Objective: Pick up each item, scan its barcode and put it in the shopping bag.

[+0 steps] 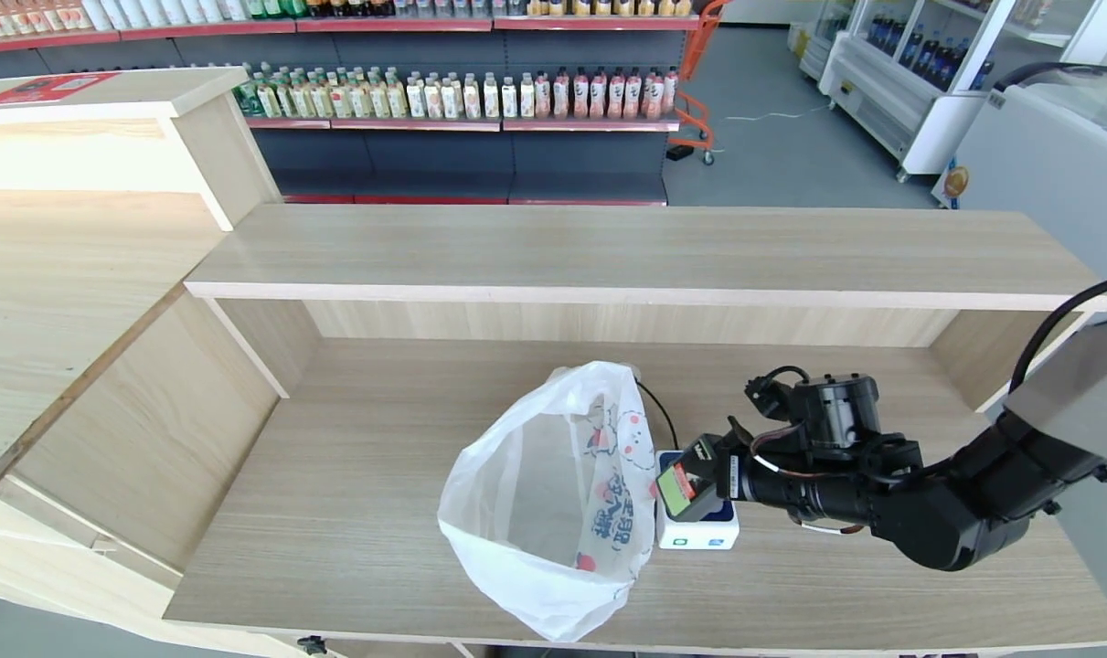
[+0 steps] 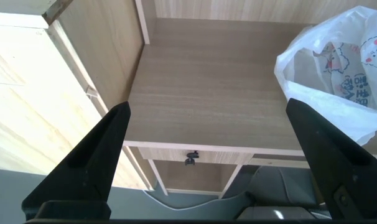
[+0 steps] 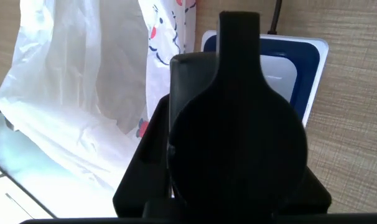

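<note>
My right gripper (image 1: 692,479) is shut on a small dark item (image 1: 675,490) with a green and red label and holds it just above the white and blue scanner box (image 1: 699,532). In the right wrist view the dark item (image 3: 238,143) hides most of the scanner (image 3: 303,68). The white shopping bag (image 1: 553,493) stands open right beside the scanner, on its left, and its thin plastic (image 3: 76,93) lies close to the held item. My left gripper (image 2: 207,162) hangs open over the counter's front edge, its fingers (image 2: 89,162) wide apart, with the bag (image 2: 338,68) off to one side.
The wooden counter top (image 1: 352,475) has a raised back shelf (image 1: 626,251) and a side wall (image 1: 142,429) on the left. A black cable (image 1: 660,411) runs from the scanner behind the bag. Shelves of bottles (image 1: 462,96) stand beyond.
</note>
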